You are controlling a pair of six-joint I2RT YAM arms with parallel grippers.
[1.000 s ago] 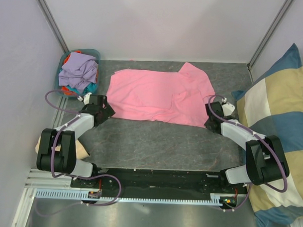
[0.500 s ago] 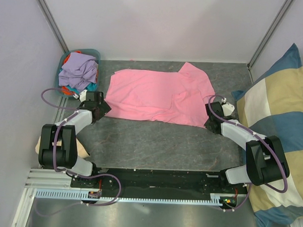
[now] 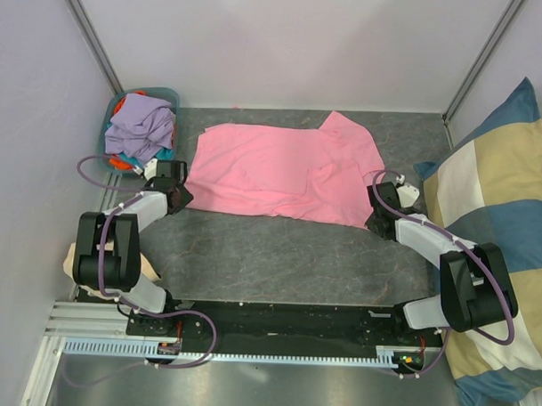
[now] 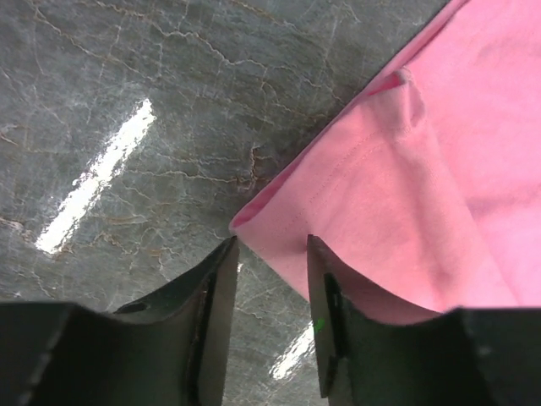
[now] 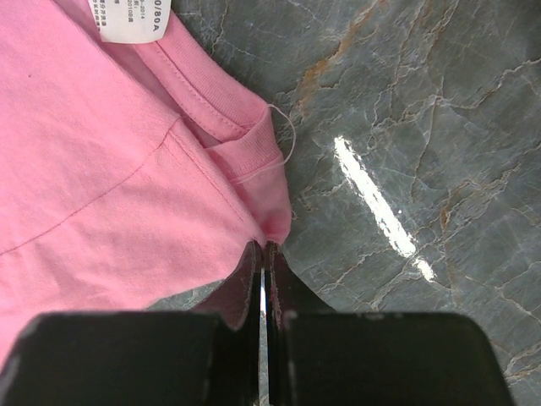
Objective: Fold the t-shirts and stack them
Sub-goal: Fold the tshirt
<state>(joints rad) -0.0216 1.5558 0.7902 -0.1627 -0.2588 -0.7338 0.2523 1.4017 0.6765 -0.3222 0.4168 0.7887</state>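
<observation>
A grey marbled table point(image 3: 278, 257) fills the middle of the frame, shut in by pale walls point(image 3: 285, 43) at the top and left. A teal basket point(image 3: 165, 94) stands at its upper left corner. A large blue-and-cream checked cushion point(image 3: 511, 220) lies along the right edge, beside the table.

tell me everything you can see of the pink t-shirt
The pink t-shirt is soft cotton-looking knit, lying spread out but wrinkled on the grey table. Its ribbed collar carries a white neck label. The right gripper pinches fabric beside the collar; the left gripper straddles a corner, open.
</observation>
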